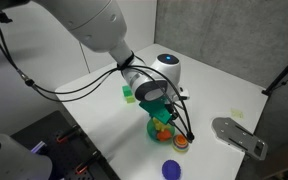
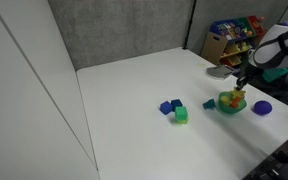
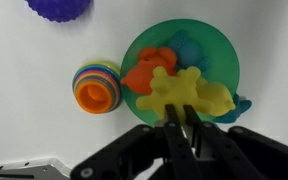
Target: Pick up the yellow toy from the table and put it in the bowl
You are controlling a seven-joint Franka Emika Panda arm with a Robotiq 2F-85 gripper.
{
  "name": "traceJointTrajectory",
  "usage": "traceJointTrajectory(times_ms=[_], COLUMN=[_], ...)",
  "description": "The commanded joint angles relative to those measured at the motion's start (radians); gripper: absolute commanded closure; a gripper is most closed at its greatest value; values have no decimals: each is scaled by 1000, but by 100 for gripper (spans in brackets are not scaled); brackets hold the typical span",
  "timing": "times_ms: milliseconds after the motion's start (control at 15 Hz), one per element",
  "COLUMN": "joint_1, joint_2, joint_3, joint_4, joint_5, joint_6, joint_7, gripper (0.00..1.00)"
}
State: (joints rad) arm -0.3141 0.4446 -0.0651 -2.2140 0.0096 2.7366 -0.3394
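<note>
Wrist view alone shows the yellow toy [image 3: 189, 93] clearly: a chunky, bright piece with short arms, over the bowl [image 3: 212, 40], beside an orange piece and a blue piece. The claw [image 3: 184, 125] has its fingers drawn close together on the toy's near edge. A stack of nested, many-coloured cups [image 3: 96, 87] stands just beside the bowl, and a purple ball [image 3: 59, 7] is cut off at the frame edge. In an exterior view the toy is only a small yellow spot, while a green cube [image 2: 181, 115] and a blue toy [image 2: 167, 107] lie well apart on the worktop [image 2: 134, 80].
</note>
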Motion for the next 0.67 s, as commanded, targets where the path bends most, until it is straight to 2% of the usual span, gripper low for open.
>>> traceJointTrajectory(times_ms=[0, 67, 133, 333, 600], joint_1=[4, 5, 6, 9, 34], joint_2=[-43, -45, -48, -66, -125], joint_3=[-22, -24, -24, -15, -11], joint_4=[-54, -60, -64, -74, -65], joint_5=[-12, -12, -13, -8, -1], joint_6=[-8, -12, -19, -60, -186], joint_7=[8, 8, 5, 0, 12], gripper=[62, 61, 55, 31, 1])
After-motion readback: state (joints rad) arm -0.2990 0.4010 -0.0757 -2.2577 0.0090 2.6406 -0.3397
